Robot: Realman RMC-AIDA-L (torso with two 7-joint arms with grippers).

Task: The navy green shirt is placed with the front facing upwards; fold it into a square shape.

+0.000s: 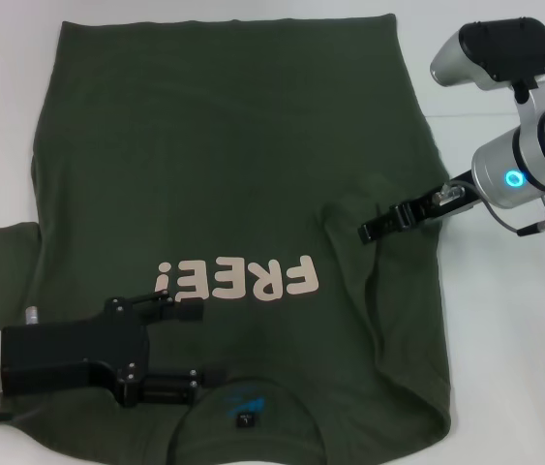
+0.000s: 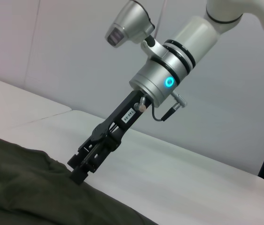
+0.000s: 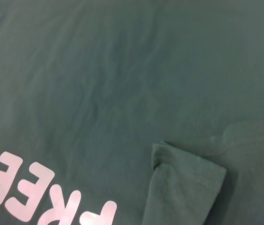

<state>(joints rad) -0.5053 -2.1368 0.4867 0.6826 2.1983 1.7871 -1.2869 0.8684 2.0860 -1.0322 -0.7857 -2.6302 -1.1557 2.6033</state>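
Right gripper (image 1: 367, 231), right-centre of head view: jaws open, tip on folded-in sleeve (image 3: 188, 173). Left gripper (image 1: 187, 337), lower left: jaws parted wide, over chest near collar, holding nothing. Navy green shirt (image 1: 233, 165) front-up, spread across white bench (image 1: 504, 387). Risk: sleeve fold springing back, since fabric bunched.

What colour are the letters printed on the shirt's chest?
Pale pink, on the dark olive-green shirt; the lettering shows best in the head view.
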